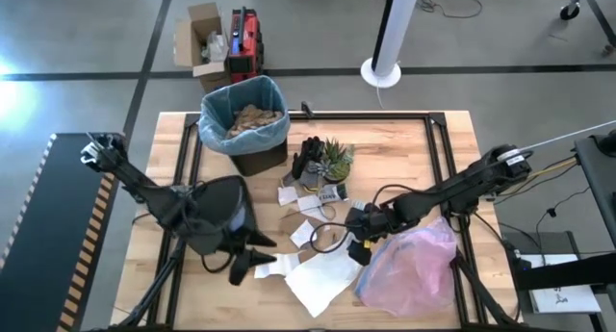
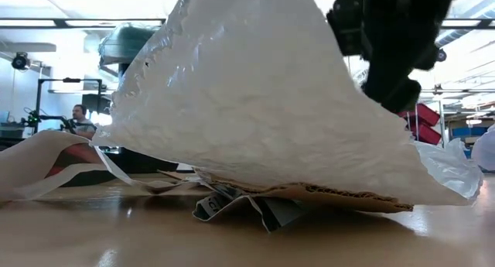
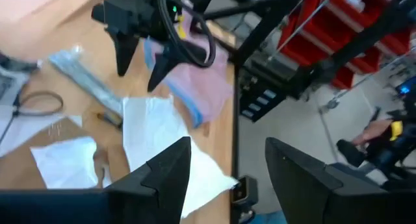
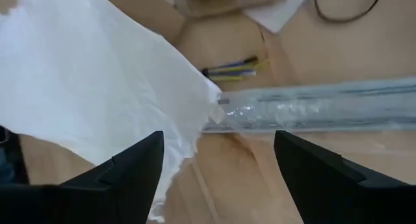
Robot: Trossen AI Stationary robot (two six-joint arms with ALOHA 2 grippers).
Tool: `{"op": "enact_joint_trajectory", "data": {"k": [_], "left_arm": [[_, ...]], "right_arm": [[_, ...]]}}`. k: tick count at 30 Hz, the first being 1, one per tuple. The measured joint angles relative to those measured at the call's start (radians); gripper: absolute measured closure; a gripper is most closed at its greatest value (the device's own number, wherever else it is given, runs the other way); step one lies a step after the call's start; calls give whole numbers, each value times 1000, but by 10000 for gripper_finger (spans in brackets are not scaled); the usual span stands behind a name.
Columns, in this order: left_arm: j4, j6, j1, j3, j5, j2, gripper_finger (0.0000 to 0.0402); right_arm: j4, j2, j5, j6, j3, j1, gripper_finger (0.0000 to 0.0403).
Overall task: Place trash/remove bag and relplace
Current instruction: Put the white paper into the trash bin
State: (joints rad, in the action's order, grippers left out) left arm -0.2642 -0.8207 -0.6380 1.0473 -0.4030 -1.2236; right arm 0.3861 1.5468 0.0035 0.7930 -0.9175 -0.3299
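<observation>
Trash-collection step. Right gripper, lower centre of the high view, stood part open and empty over white paper trash. Left gripper, lower left, open, empty. Bag lined bin, upper centre. Next move likely: descend, pinch sheet.

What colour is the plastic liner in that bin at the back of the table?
Light blue-teal; the bag lines the dark bin, with brown crumpled paper inside. The high view shows it best.
</observation>
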Motion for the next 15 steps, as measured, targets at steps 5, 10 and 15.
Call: {"op": "enact_joint_trajectory", "data": {"k": [5, 10, 15], "left_arm": [[53, -25, -20, 0, 5, -95, 224], [100, -75, -47, 0, 28, -155, 224], [126, -107, -68, -1, 30, -179, 229]], "right_arm": [[-77, 36, -1, 26, 32, -26, 133], [-219, 92, -2, 65, 38, -35, 127], [-221, 169, 0, 78, 5, -34, 129]]}}
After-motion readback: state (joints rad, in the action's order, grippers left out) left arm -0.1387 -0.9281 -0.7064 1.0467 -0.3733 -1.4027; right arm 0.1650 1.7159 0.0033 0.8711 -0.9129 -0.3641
